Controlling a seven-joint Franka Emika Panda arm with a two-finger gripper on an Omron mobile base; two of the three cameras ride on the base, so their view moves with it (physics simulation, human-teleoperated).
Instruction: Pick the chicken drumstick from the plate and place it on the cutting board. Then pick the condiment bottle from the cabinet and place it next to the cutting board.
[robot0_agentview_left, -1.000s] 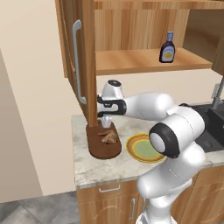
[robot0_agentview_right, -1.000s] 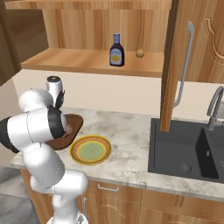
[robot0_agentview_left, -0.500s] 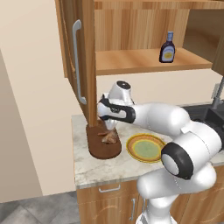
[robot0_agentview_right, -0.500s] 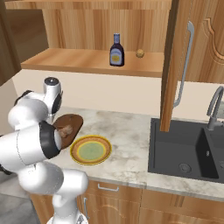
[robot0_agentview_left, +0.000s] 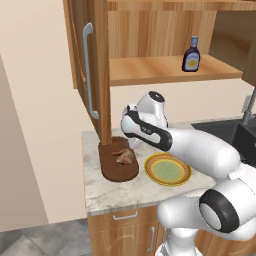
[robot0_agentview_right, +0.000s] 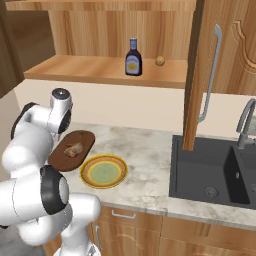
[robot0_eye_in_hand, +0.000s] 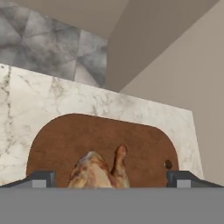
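The golden-brown chicken drumstick lies on the dark brown cutting board, free of the fingers. My gripper hovers just above it, open wide, one fingertip on each side. The yellow plate sits bare right of the board. The condiment bottle stands upright on the shelf of the open cabinet.
The open cabinet door with its grey bar handle hangs just left of the board. A second door hangs over the dark sink and faucet. A tan knob sits beside the bottle. The counter edge is near.
The arm has swung round, its wrist moving right and its elbow dropping, while the hand stays over the board. The drumstick has not moved; the jaws stay open.
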